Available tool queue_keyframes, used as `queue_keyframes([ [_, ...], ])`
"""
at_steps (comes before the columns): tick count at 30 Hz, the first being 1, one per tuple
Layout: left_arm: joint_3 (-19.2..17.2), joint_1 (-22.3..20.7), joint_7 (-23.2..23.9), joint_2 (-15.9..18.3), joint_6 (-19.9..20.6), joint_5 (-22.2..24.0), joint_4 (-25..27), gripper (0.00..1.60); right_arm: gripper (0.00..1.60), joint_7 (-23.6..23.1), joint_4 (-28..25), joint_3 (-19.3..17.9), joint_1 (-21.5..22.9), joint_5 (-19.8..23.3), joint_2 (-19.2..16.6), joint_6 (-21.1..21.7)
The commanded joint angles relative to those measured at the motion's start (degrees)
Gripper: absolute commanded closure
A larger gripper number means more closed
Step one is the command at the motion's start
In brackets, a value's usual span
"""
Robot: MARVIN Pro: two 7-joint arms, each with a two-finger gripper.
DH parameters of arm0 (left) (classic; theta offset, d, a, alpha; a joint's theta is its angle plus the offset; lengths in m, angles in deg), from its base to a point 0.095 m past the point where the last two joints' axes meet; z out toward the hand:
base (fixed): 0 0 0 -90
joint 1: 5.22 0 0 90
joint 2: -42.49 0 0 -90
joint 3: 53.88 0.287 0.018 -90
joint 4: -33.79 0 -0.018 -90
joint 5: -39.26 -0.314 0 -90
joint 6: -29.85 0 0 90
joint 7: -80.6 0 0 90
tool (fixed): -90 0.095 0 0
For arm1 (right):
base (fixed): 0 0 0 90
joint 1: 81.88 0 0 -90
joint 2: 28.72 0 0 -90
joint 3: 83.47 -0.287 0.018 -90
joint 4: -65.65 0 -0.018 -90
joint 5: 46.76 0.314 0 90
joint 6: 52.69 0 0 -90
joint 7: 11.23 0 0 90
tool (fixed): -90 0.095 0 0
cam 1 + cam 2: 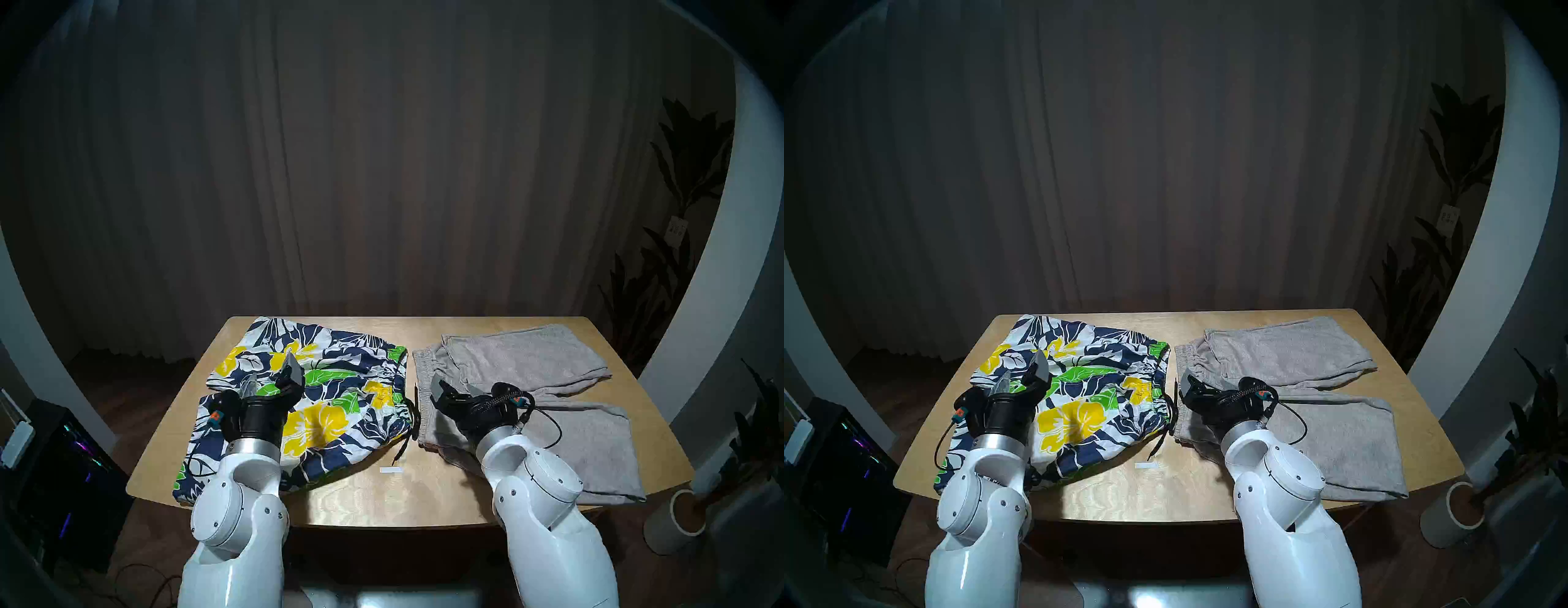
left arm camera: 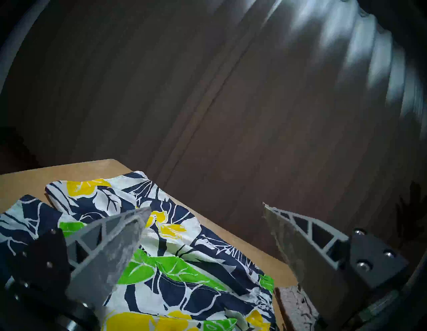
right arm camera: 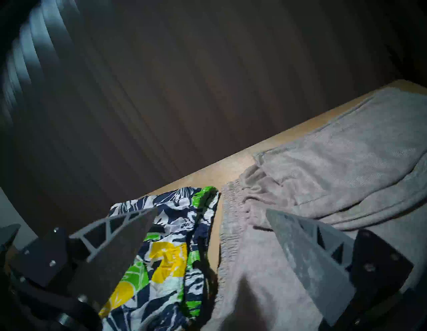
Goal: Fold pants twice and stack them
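Two pairs of shorts lie spread flat, side by side, on the wooden table [image 1: 403, 505]. The navy-and-white leaf-print pair [image 1: 335, 412] with yellow and green is on the left, its black drawstring [image 1: 405, 441] trailing toward the middle. The plain light-grey pair [image 1: 534, 361] is on the right, its elastic waist facing the printed pair. My left gripper [image 1: 271, 374] hovers open above the printed shorts [image 2: 175, 254], holding nothing. My right gripper [image 1: 441, 392] hovers open over the grey shorts' waistband [image 3: 233, 231], also holding nothing.
A small white strip [image 1: 390, 469] lies on the bare wood near the front middle. Dark curtains hang behind the table. A potted plant [image 1: 679, 522] stands on the floor at the right, and a lit computer case [image 1: 63, 467] at the left.
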Motion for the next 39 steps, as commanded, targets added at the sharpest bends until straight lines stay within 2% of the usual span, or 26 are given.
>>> queue_keyframes([
  [1,0.1,2.9,-0.9,-0.5,0.1,5.3,3.9,0.00,0.00,0.5,-3.9,0.4,-0.1,7.2,0.0,4.6],
  [6,0.1,5.0,-1.9,-0.8,0.1,9.3,5.0,0.00,0.00,1.4,-4.8,0.5,-0.5,11.5,-0.1,7.8],
  [7,0.2,6.1,-2.2,-0.8,0.2,11.0,5.3,0.00,0.00,1.8,-5.1,0.6,-0.8,13.6,-0.3,9.4],
  [17,1.3,9.9,-3.9,-0.7,-0.1,18.5,8.1,0.00,0.00,4.2,-6.8,0.8,-2.6,24.5,-0.6,16.9],
  [27,0.8,14.2,-5.1,-1.5,-0.6,26.1,10.3,0.00,0.00,8.0,-6.9,-0.1,-3.5,34.9,-0.3,22.4],
  [28,0.8,14.2,-5.1,-1.5,-0.6,26.1,10.3,0.00,0.00,8.0,-6.9,-0.1,-3.5,34.9,-0.3,22.4],
  [30,0.7,15.1,-4.8,-1.7,-0.5,28.2,10.8,0.00,0.00,8.8,-6.9,-0.4,-3.4,36.6,-0.1,23.1],
  [32,0.6,17.9,-2.9,-2.1,0.0,33.1,13.1,0.00,0.00,11.3,-8.3,-0.8,-2.4,38.8,0.3,24.0],
  [34,0.6,18.0,-2.3,-2.1,0.2,33.3,13.3,0.00,0.00,11.7,-8.4,-0.9,-2.4,39.3,0.2,24.2],
  [39,-1.1,20.8,0.5,-2.4,1.2,39.7,14.9,0.00,0.00,17.0,-9.2,-1.4,-1.9,44.7,0.5,25.8],
])
